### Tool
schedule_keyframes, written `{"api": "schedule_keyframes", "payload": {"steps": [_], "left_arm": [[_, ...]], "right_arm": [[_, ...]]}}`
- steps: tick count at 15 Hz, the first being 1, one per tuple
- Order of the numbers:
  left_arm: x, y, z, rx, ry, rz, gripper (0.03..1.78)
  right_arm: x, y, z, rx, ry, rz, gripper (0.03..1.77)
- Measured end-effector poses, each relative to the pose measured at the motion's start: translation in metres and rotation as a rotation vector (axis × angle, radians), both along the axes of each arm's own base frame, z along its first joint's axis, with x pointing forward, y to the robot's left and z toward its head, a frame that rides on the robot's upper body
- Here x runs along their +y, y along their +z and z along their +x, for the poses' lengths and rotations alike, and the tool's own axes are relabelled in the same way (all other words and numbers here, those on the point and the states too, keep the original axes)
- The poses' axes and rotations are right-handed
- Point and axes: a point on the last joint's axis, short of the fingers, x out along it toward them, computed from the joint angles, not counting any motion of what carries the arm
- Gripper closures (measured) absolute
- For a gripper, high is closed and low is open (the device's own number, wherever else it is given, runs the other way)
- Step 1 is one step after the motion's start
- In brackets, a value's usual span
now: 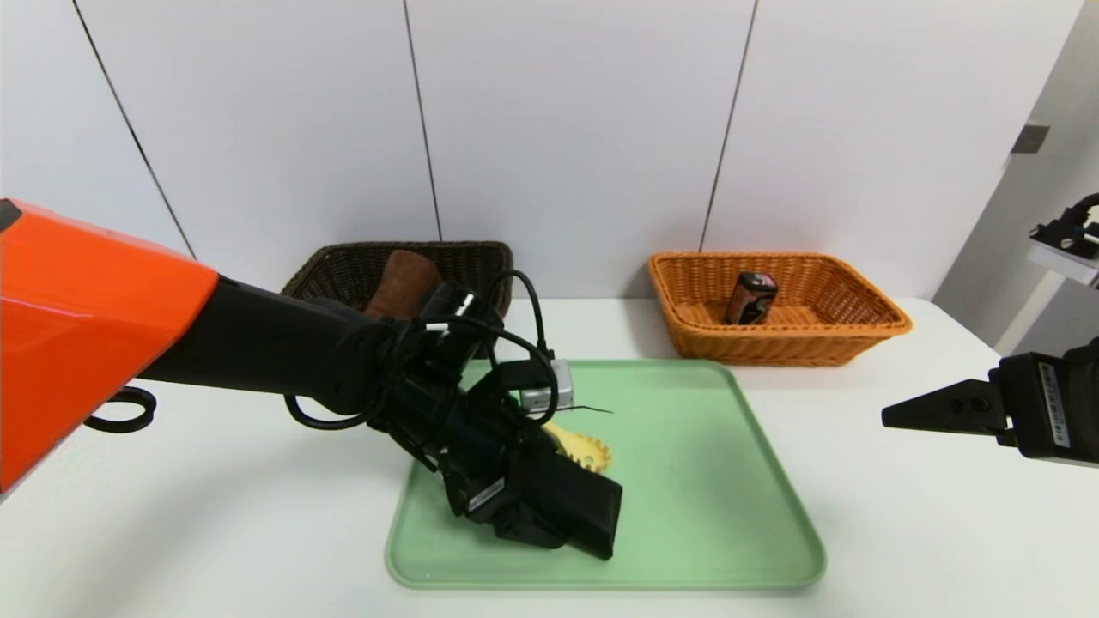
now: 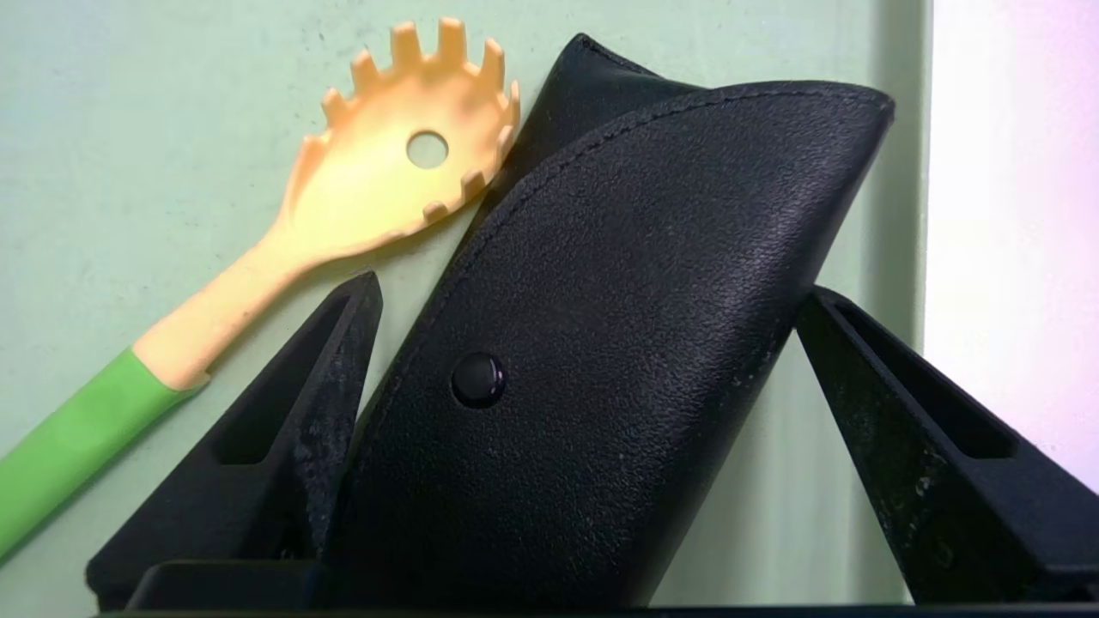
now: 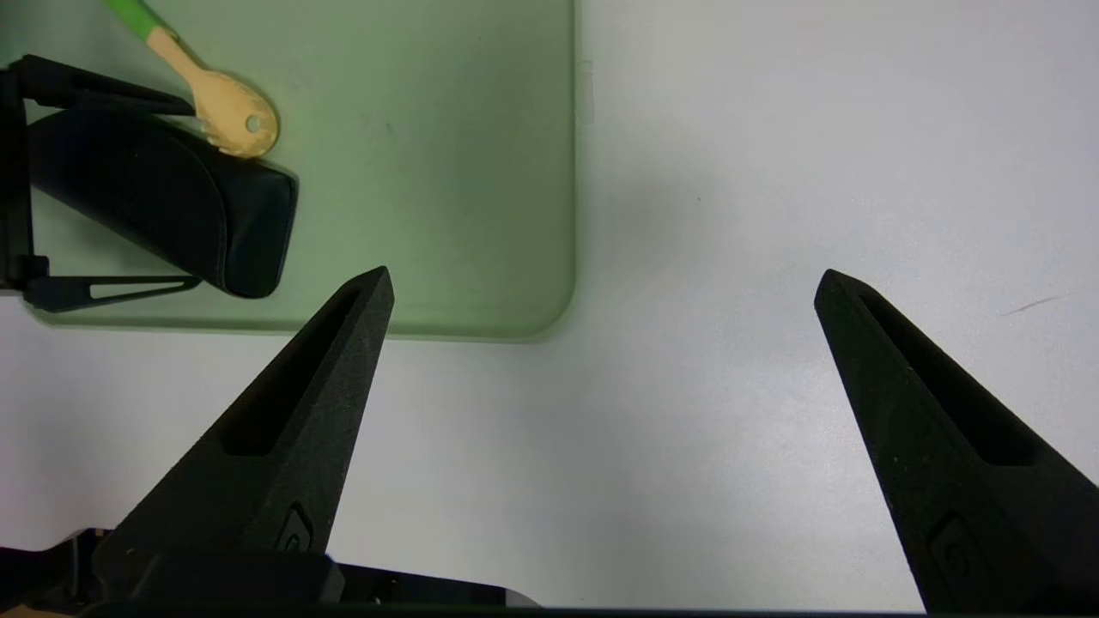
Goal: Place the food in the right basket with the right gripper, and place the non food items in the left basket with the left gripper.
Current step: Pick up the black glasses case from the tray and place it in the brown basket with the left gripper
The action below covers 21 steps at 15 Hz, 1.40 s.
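A: What are you seeing done?
B: Food (image 1: 752, 298) is sitting in the right basket (image 1: 859, 319), towel (image 1: 402, 282) in the left basket (image 1: 343, 262).

A: And what is left?
B: Your left gripper (image 2: 584, 300), jaws spread, is straddling the pouch (image 2: 601, 343); the spoon (image 2: 361, 197) is lying just beside it. Your right gripper (image 3: 601, 283) is idling, spread wide.

We see a white table (image 1: 901, 481) before a wall (image 1: 567, 120) of pale panels split by thin dark seams, evenly lit.
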Motion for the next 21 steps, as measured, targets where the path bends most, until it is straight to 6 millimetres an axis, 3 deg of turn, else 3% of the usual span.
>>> {"api": "schedule_keyframes", "payload": {"steps": [8, 12, 14, 21], "left_arm": [[-0.001, -0.006, 0.002, 0.010, 0.002, 0.008, 0.12], [-0.002, -0.006, 0.003, 0.002, 0.007, 0.001, 0.72], [-0.001, -0.007, 0.003, 0.004, 0.007, 0.001, 0.91], [0.008, 0.009, -0.011, -0.016, 0.008, -0.012, 1.18]], "right_arm": [[0.000, -0.001, 0.000, 0.003, 0.000, 0.000, 0.10], [0.000, 0.000, 0.000, 0.002, -0.001, -0.001, 0.10], [0.000, 0.000, 0.000, 0.002, 0.000, 0.000, 0.10], [0.000, 0.000, -0.001, -0.001, -0.001, 0.000, 0.09]]}}
